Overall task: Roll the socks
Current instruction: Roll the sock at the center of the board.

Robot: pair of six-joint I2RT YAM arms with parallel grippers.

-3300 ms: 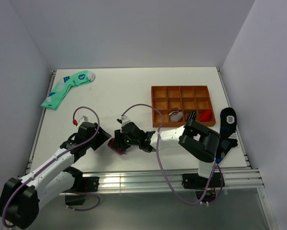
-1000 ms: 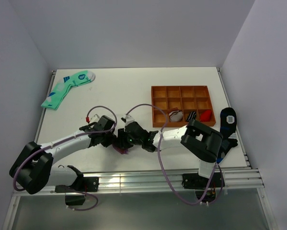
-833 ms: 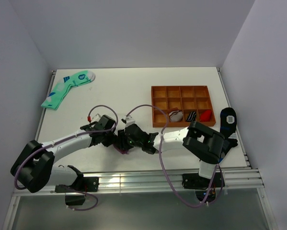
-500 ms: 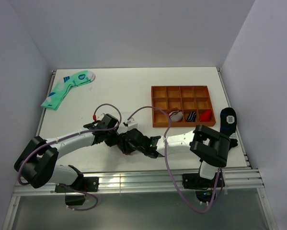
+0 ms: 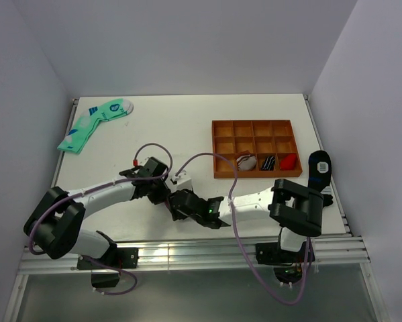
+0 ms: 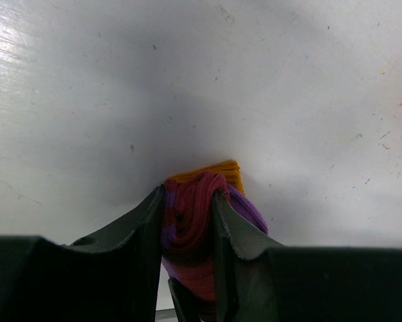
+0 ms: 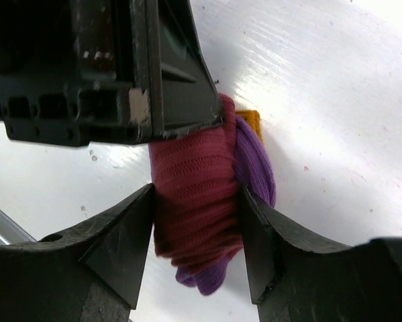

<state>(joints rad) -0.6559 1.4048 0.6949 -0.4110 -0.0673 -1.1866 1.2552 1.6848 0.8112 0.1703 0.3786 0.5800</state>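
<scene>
From above, the left gripper point(image 5: 162, 193) and right gripper point(image 5: 179, 208) met low and centre on the table point(image 5: 180, 127), hiding what lay between. In the left wrist view, its fingers point(image 6: 139, 235) clamped the rolled socks point(image 6: 189, 225) at bottom centre. In the right wrist view, that gripper's fingers point(image 7: 127, 235) pressed both sides of the roll, mid-frame.
</scene>
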